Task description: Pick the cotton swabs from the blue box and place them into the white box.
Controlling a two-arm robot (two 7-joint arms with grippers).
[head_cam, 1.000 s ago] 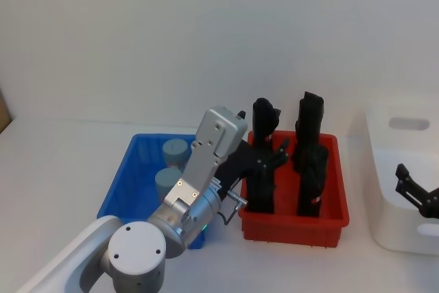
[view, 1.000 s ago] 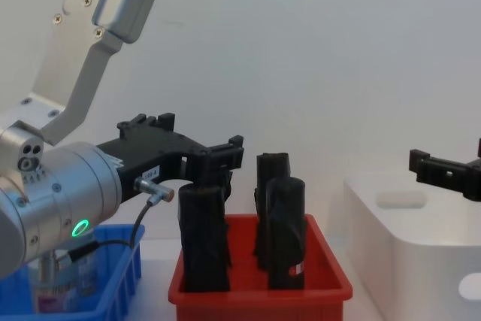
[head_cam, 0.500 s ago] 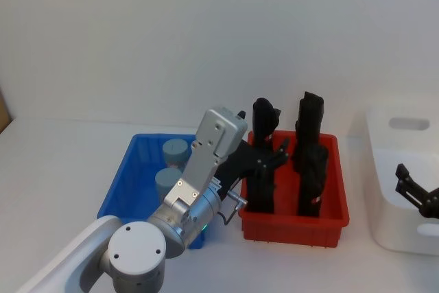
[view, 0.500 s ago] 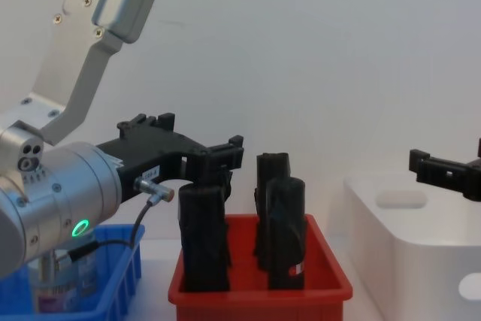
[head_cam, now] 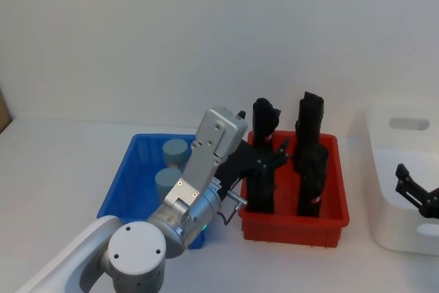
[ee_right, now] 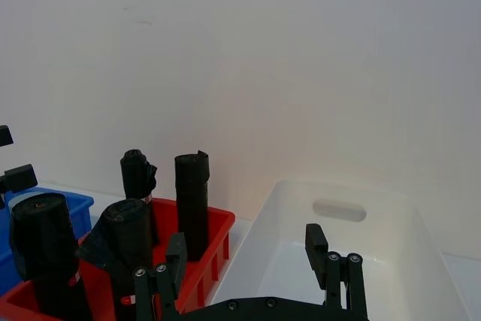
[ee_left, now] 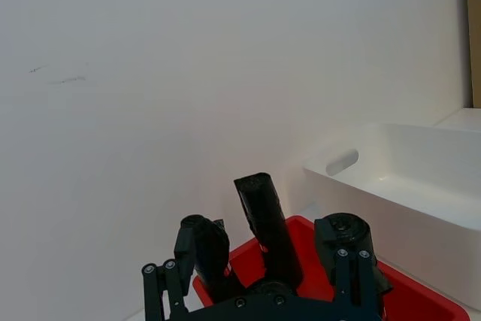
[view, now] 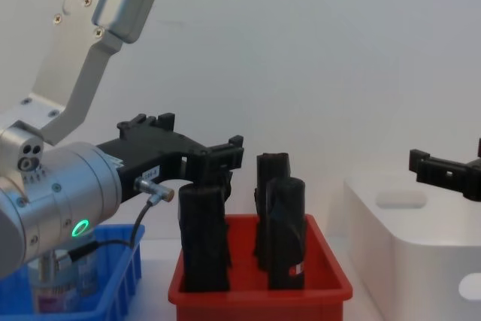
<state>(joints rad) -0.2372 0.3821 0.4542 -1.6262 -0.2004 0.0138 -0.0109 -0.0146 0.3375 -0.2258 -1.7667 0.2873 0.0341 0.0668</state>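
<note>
Hanging unmoved since a second ago, the left gripper (head_cam: 276,154) stays open over the red bin (head_cam: 322,228) and the right gripper (ee_right: 246,246) open by the white box (head_cam: 391,224), so the cotton swabs (head_cam: 175,149) sit unpicked in the blue box (head_cam: 120,190).

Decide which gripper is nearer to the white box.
Right. The right gripper hangs just above the white box; the left gripper is farther off, over the red bin.
</note>
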